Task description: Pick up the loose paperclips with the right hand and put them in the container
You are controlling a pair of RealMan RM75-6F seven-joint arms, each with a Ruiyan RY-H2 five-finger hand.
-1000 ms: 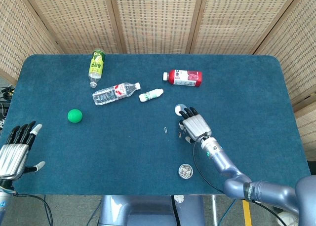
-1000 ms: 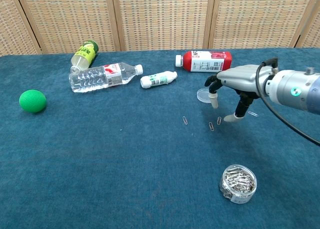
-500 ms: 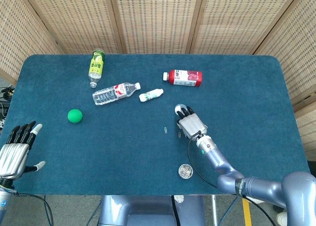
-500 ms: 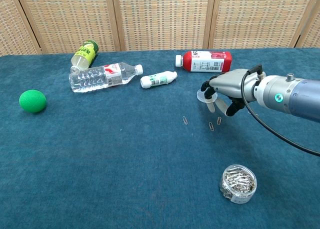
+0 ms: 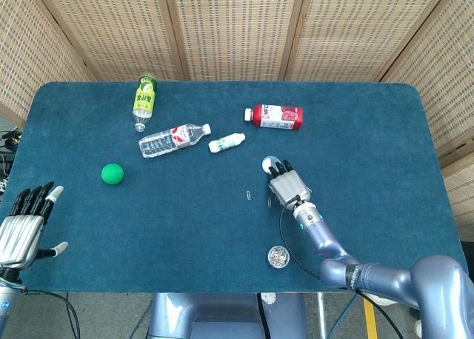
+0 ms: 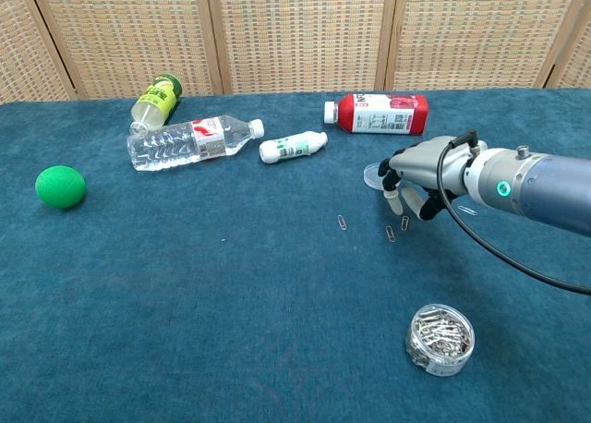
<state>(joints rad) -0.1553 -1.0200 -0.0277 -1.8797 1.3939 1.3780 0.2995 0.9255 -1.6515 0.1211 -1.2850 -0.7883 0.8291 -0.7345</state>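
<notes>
Right robot hand (image 6: 417, 176) lowered onto paperclips (image 6: 397, 227) — labels unreadable

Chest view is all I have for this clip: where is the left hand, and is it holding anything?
Observer: The left hand shows only in the head view, by the near left corner of the table, fingers apart, holding nothing.
Operator: And how close is the container to the table's near edge? My view cuts that edge off.
Observer: In the head view it stands close to the near edge, about midway along it.
</notes>
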